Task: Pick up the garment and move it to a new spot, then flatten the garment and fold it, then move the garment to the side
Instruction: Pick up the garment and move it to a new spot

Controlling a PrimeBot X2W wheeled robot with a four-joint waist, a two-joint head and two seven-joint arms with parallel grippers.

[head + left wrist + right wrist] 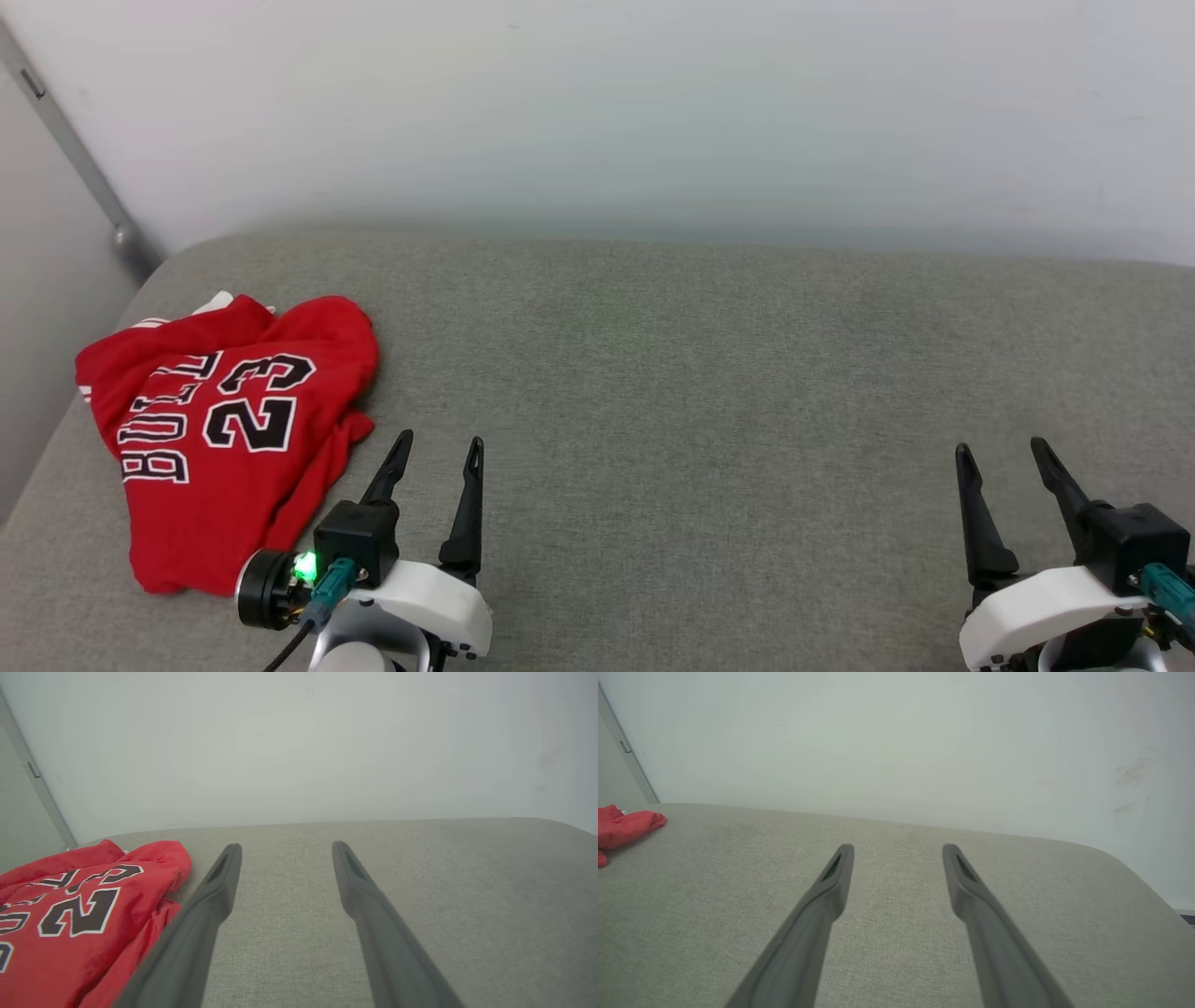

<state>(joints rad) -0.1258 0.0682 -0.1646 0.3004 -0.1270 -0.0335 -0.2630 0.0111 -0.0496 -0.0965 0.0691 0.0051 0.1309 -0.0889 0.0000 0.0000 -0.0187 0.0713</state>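
Note:
The garment (224, 439), a red jersey with black "BULLS 23" lettering and a bit of white trim, lies crumpled at the far left of the grey cushioned surface (700, 392). My left gripper (439, 443) stands open just to the right of it, nothing between its fingers. In the left wrist view the garment (70, 914) lies left of the left gripper (285, 851). My right gripper (1001, 450) is open at the lower right, far from the garment. The right wrist view shows the right gripper (897, 851) over bare fabric and the garment (623, 826) at the far left edge.
A pale wall (607, 112) rises behind the grey surface. A grey metal post (84, 173) runs down the wall at the left corner. The surface's left edge lies close beside the garment, and its right corner rounds off in the right wrist view.

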